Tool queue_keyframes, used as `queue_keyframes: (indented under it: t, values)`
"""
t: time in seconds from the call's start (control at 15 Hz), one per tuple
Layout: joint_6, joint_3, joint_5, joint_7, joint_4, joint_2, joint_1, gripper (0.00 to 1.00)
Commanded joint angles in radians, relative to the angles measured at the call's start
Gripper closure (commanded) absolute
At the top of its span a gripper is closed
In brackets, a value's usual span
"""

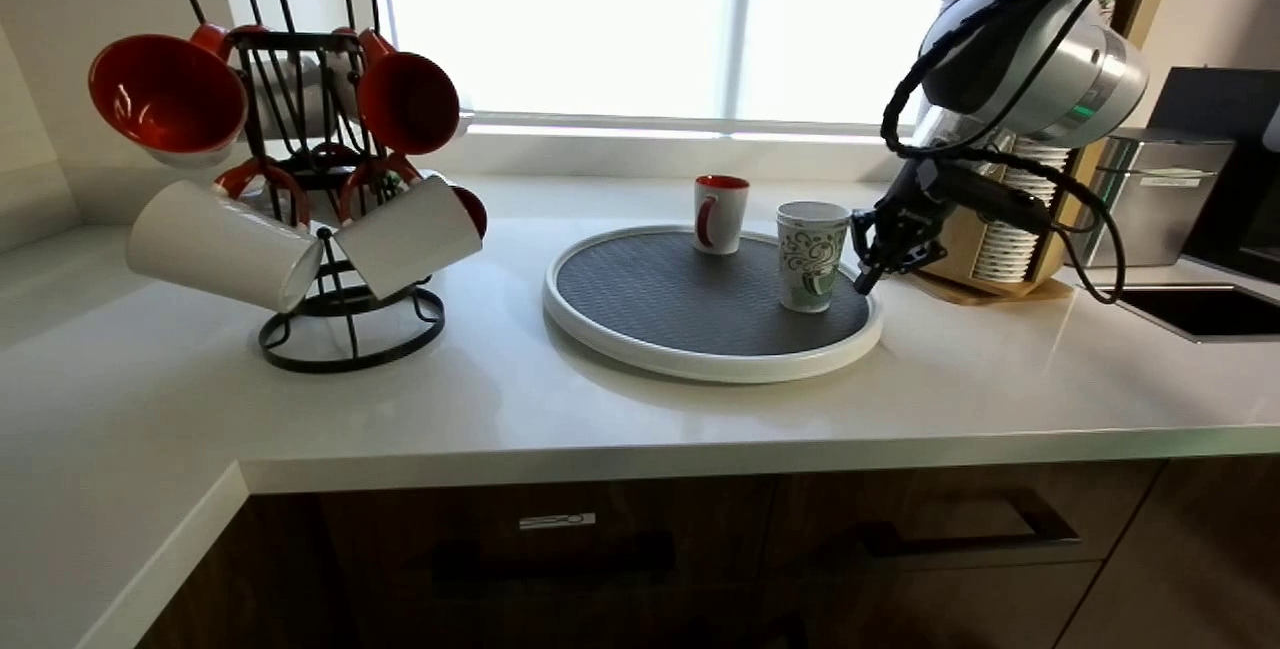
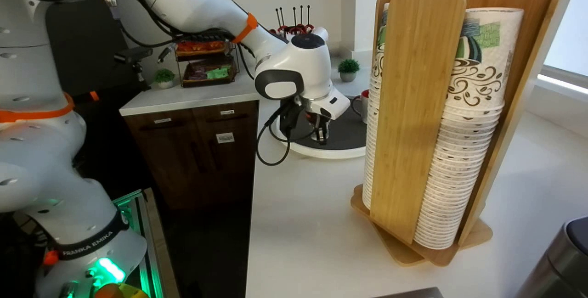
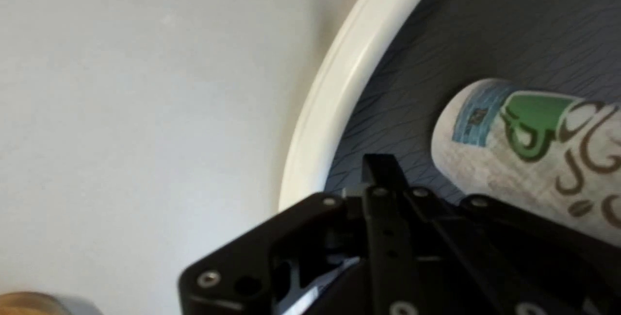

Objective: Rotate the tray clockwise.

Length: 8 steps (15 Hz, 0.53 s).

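Round tray flat on counter

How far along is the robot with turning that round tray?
Done: the shut gripper is at the rim of the tray, near the patterned cup. In hand: probably a push; contact is unclear. Left: likely clockwise turning, given where the gripper is; how much, I can't tell.

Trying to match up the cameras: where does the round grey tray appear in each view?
In an exterior view: the tray, just right of centre, nearly whole.
In an exterior view: the tray, just right of centre, partly behind the arm and cup holder.
Wrist view: part of the tray, upper right.
Shared landmark: the hand, near the tray in all three.
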Motion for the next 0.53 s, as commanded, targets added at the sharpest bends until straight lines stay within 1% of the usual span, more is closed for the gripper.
queue_keyframes:
  t: [0.0,0.07,0.13,0.2,0.27,0.47]
  values:
    - [-0.064,0.007,0.081,-0.065,-0.068,-0.078,0.028,1.0]
    - [-0.063,0.004,0.094,-0.068,-0.07,-0.086,0.035,1.0]
    - [-0.029,-0.018,0.052,-0.025,-0.078,-0.089,0.052,1.0]
    - [-0.05,-0.031,0.043,-0.003,-0.073,-0.093,0.054,1.0]
    - [-0.026,-0.049,0.012,0.015,-0.078,-0.094,0.061,1.0]
    - [-0.026,-0.087,-0.014,0.037,-0.077,-0.093,0.058,1.0]
